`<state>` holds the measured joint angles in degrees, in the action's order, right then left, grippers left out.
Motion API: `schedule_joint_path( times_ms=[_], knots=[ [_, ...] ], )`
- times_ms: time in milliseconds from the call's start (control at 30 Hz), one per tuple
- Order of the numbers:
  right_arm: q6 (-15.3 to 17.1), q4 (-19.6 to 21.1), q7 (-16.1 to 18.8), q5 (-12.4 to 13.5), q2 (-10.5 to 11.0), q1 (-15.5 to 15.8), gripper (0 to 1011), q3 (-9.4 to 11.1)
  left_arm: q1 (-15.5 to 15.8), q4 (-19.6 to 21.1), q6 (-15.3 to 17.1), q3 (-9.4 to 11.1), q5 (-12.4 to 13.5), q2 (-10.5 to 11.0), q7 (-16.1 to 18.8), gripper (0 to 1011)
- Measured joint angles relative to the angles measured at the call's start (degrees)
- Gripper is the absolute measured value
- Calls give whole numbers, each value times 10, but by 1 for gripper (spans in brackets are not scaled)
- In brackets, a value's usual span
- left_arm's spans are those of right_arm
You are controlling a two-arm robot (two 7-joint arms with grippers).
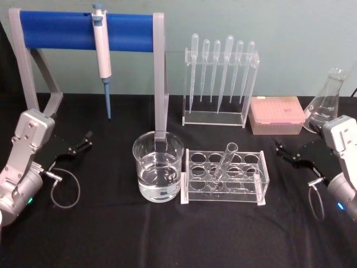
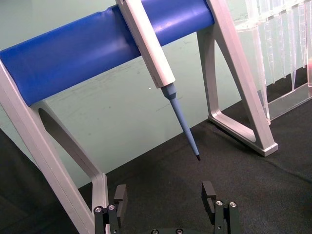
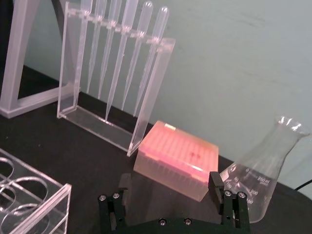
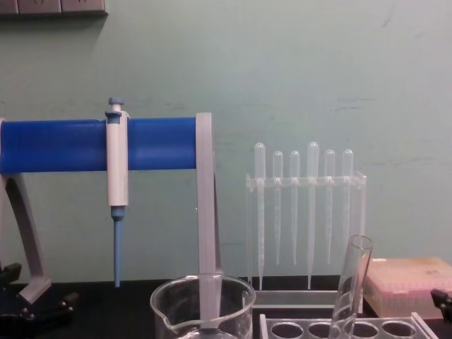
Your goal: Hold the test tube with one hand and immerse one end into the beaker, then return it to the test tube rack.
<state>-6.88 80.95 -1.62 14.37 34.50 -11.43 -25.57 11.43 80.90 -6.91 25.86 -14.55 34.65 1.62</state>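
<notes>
The test tube (image 1: 226, 161) leans in the clear rack (image 1: 262, 184) at the middle of the black table; its top also shows in the chest view (image 4: 352, 279). Just left of the rack stands the beaker (image 1: 140, 167), part-filled with clear liquid, seen again from the chest camera (image 4: 201, 305). My left gripper (image 1: 84, 141) rests far left, open and empty, and appears the same in the left wrist view (image 2: 165, 195). At the far right sits my right gripper (image 1: 280, 151), also open with nothing between its fingers (image 3: 168, 187). Both are well away from the tube.
A white-and-blue pipettor (image 1: 102, 53) hangs on a blue-barred stand (image 1: 159, 72) behind the beaker. A clear holder of plastic pipettes (image 1: 220, 84), a pink tip box (image 1: 276, 115) and a conical flask (image 1: 325, 103) line the back right.
</notes>
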Motion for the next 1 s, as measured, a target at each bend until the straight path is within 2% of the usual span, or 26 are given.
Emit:
schedule_joint_path(
  times_ms=[233, 500, 600, 633, 800, 867, 900, 967, 1000],
  knots=[
    [0, 33, 1, -1, 2, 13, 1003, 23, 0, 0, 0, 0, 0, 0, 0, 1000],
    [-6, 100, 35, 36, 31, 55, 1002, 64, 0, 0, 0, 0, 0, 0, 0, 1000],
    [-15, 120, 70, 62, 50, 75, 1003, 80, 0, 0, 0, 0, 0, 0, 0, 1000],
    [-24, 129, 96, 79, 62, 85, 1003, 88, 0, 0, 0, 0, 0, 0, 0, 1000],
    [-61, 146, 183, 121, 102, 115, 1003, 108, 0, 0, 0, 0, 0, 0, 0, 1000],
    [-74, 146, 208, 132, 110, 121, 1003, 113, 0, 0, 0, 0, 0, 0, 0, 1000],
    [-88, 143, 236, 143, 117, 125, 1003, 115, 0, 0, 0, 0, 0, 0, 0, 1000],
    [-100, 138, 262, 151, 123, 127, 1003, 116, 0, 0, 0, 0, 0, 0, 0, 1000],
    [-113, 133, 289, 158, 128, 128, 1003, 115, 0, 0, 0, 0, 0, 0, 0, 1000]
  ],
)
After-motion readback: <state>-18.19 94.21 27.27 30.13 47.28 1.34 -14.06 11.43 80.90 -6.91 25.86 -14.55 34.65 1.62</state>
